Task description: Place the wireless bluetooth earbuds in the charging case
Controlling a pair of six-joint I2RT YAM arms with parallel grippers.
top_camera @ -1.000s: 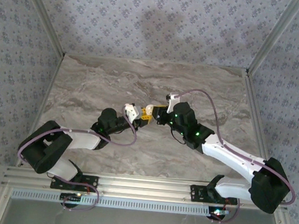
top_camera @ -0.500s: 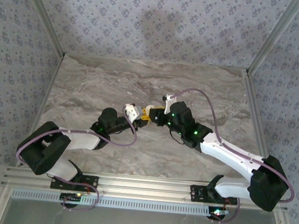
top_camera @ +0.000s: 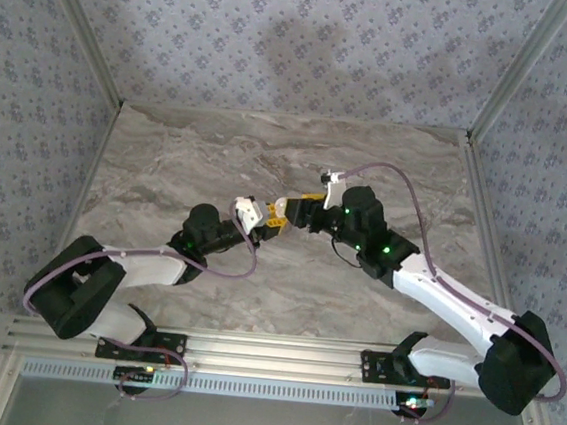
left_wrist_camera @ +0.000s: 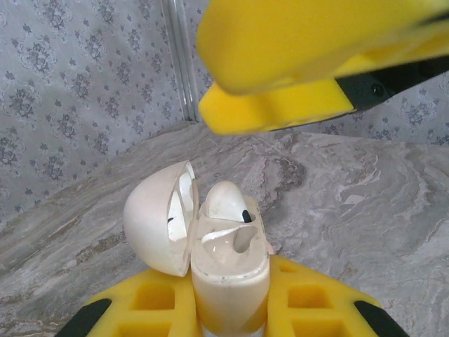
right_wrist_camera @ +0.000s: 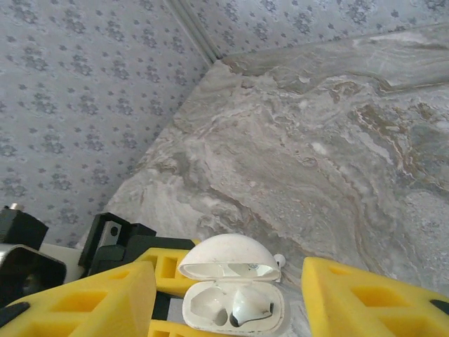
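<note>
Left hand (left_wrist_camera: 230, 312): clenched on the lower body of the charging case (left_wrist_camera: 228, 267), one yellow finger on each side, the case's open mouth turned up toward the other arm.
Right hand (right_wrist_camera: 228, 281): released, its fingers spread wide to either side of the case and just above it. We see nothing carried between them and no contact with the case.
Lid (left_wrist_camera: 158, 217): hinged open and tilted to one side, leaving the wells exposed.
Earbud (left_wrist_camera: 226, 202): one white earbud sits in a well, its rounded head rising above the rim.
Empty well (right_wrist_camera: 207, 303): just beside the seated earbud, and bare.
Location: the case is held off the bench (right_wrist_camera: 295, 140), between the two hands near its middle.
Progress (our judgement): about half done, with one well left to fill.
Handling (our judgement): an earbud is very light, rigid, glossy and slippery, and likely to pop out of a hard pinch. The case shell is smooth and its hinge is the weak part.
Where to hold (our judgement): take an earbud across its head with the stem free and pointing down into the well. Take the case by its lower body, away from the lid.
Risk (our judgement): knocking the lid shut or unseating the earbud already in place.
</note>
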